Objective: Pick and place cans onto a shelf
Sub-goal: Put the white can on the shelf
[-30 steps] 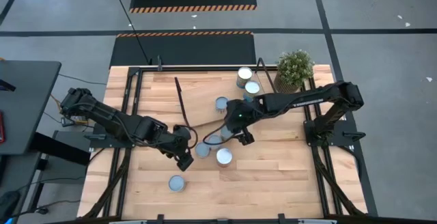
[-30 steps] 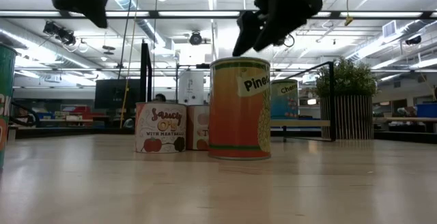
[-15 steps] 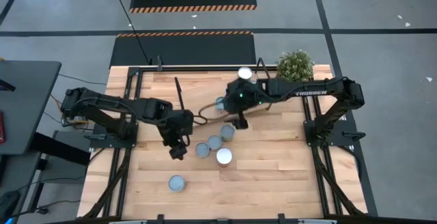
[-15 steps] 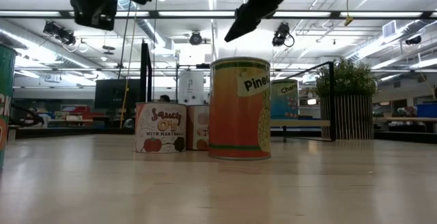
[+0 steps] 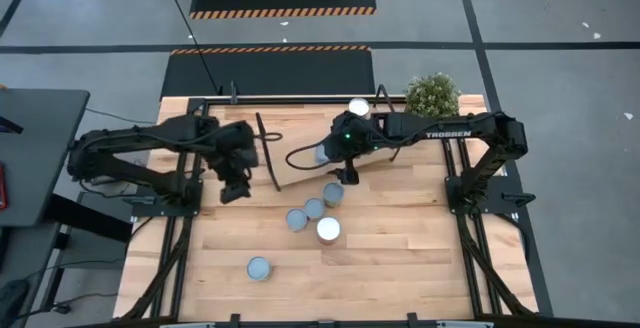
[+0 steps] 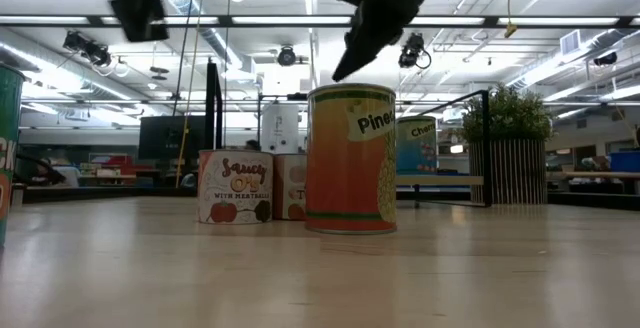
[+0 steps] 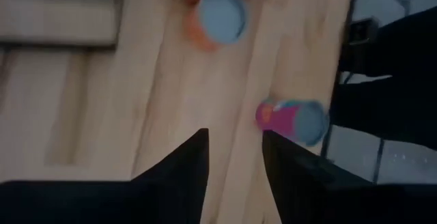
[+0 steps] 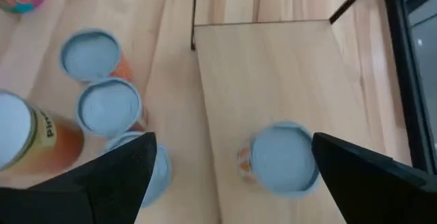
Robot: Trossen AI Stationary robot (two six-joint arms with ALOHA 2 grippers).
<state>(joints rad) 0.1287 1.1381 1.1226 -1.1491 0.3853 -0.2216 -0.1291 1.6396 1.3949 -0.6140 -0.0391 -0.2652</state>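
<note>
Cans on the shelf [image 8: 273,80] and worktop [image 5: 400,258], both hands empty.
One can [image 8: 281,160] stands on the light shelf board beneath the right hand [image 5: 345,176], whose fingers are spread wide with nothing between them; several more cans [image 5: 315,209] sit on the worktop. The left hand [image 5: 232,192], partly open and holding nothing, hangs over bare wood near the left edge.
</note>
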